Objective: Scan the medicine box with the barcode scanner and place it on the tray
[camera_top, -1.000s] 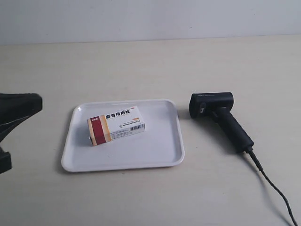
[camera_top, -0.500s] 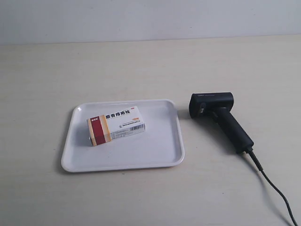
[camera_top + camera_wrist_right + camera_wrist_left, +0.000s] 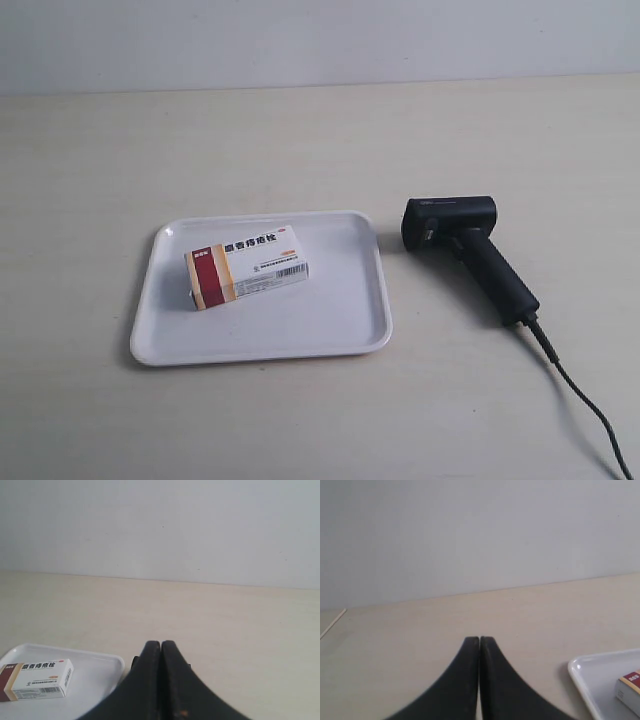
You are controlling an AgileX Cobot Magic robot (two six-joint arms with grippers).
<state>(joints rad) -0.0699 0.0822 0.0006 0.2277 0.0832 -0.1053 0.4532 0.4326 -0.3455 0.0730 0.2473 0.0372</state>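
Left gripper (image 3: 479, 641) pinched closed and empty, right gripper (image 3: 161, 644) likewise, both well above pale matte table (image 3: 300, 140), white cardboard medicine box (image 3: 247, 265) lying on glossy round-cornered tray (image 3: 340, 320), black pistol-shaped barcode scanner (image 3: 470, 250) to its right.

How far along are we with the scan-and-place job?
The medicine box lies on the tray, so placement looks done. The barcode scanner lies on the table beside the tray, held by nothing. The left gripper and right gripper are shut and empty. Whether a scan happened cannot be seen.
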